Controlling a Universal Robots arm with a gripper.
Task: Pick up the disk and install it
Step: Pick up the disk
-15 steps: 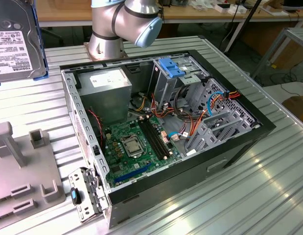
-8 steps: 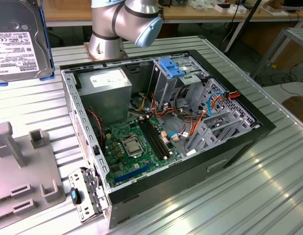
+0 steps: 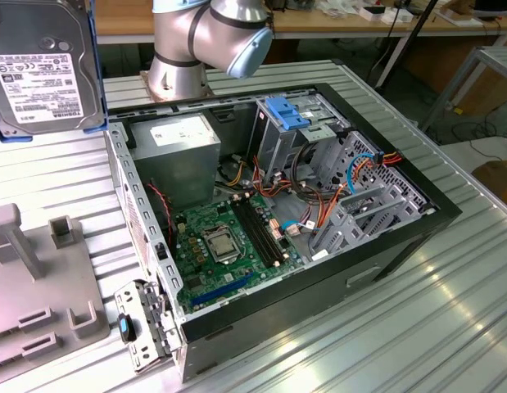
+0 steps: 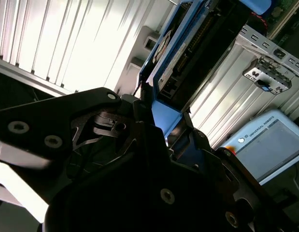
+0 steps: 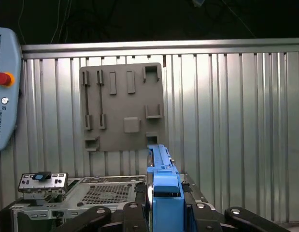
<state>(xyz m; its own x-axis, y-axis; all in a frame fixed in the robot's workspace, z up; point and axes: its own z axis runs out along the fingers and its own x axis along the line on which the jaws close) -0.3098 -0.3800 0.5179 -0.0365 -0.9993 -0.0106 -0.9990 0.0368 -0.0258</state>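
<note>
The disk (image 3: 40,70) is a dark hard drive with a white label in a bright blue carrier. It hangs high at the exterior view's left, above the grey table and left of the open computer case (image 3: 433,205). In the first wrist view the disk (image 5: 161,169) is seen edge-on, and my gripper (image 5: 164,208) is shut on it with a black finger on each side of the blue frame. The second wrist view shows the same hold: the disk (image 4: 188,48) sticks out from my gripper (image 4: 168,130).
Inside the case stand a metal drive cage with a fixed blue bracket (image 3: 290,110), a motherboard (image 3: 228,246) and loose cables. A grey fixture plate (image 3: 40,303) lies on the table left of the case. A teach pendant (image 5: 4,87) lies at the edge of the table. The arm's base (image 3: 204,41) stands behind the case.
</note>
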